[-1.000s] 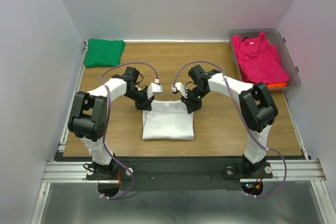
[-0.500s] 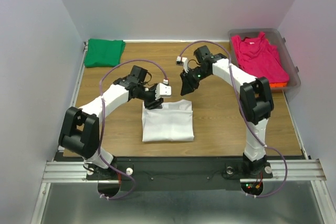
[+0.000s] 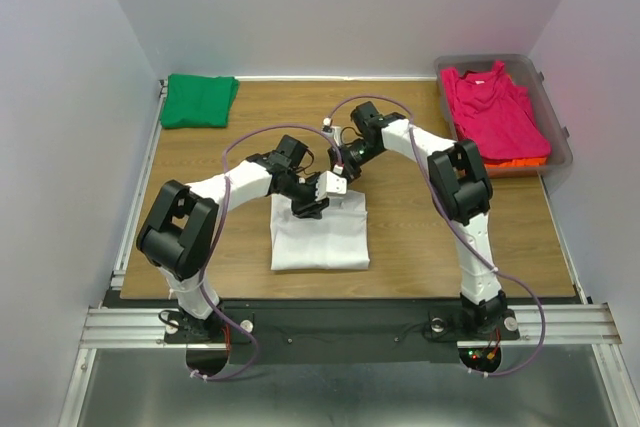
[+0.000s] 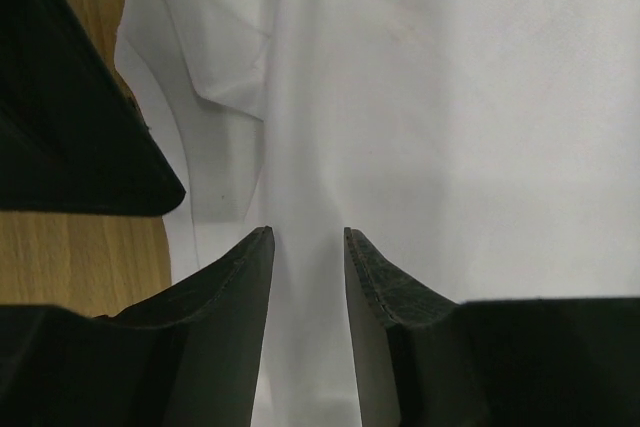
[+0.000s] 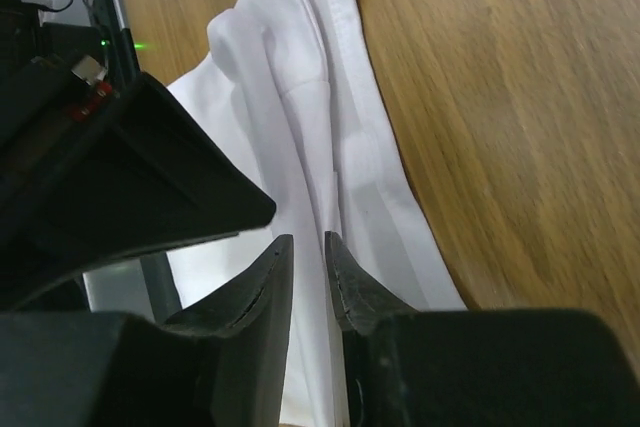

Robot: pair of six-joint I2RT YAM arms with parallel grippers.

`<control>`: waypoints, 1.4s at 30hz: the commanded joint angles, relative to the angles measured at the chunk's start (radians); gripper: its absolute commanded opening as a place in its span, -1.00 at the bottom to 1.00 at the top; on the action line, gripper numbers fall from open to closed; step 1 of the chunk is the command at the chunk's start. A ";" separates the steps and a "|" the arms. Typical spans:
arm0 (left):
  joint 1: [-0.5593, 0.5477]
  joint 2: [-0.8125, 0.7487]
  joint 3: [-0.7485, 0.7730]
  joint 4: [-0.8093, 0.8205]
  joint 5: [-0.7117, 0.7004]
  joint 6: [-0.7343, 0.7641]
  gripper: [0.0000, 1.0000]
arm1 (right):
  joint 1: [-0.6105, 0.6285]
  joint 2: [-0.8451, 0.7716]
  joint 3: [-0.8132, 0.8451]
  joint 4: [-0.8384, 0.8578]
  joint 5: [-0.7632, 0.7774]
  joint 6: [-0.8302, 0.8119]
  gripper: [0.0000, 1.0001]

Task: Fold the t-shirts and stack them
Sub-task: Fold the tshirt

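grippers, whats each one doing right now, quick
left gripper: open, holding nothing, over the white shirt
right gripper: open only a crack, over the shirt's edge, no grip visible

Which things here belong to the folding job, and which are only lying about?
Belong to the job:
white t-shirt, folded, mid-table
green t-shirt, far left corner
magenta-pink t-shirt
orange t-shirt beneath it

Only lying about:
clear plastic tub, holding the last two shirts
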 commanded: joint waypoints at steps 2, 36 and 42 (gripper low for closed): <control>-0.012 0.005 0.021 0.016 -0.010 -0.004 -0.18 | 0.026 0.036 -0.016 0.074 -0.035 0.023 -0.53; -0.021 0.065 0.038 0.026 -0.058 -0.013 -0.63 | 0.029 0.128 -0.107 0.133 0.030 -0.006 -0.72; -0.018 -0.010 0.038 0.011 -0.046 -0.020 -1.00 | 0.029 0.134 -0.116 0.134 0.033 -0.011 -0.73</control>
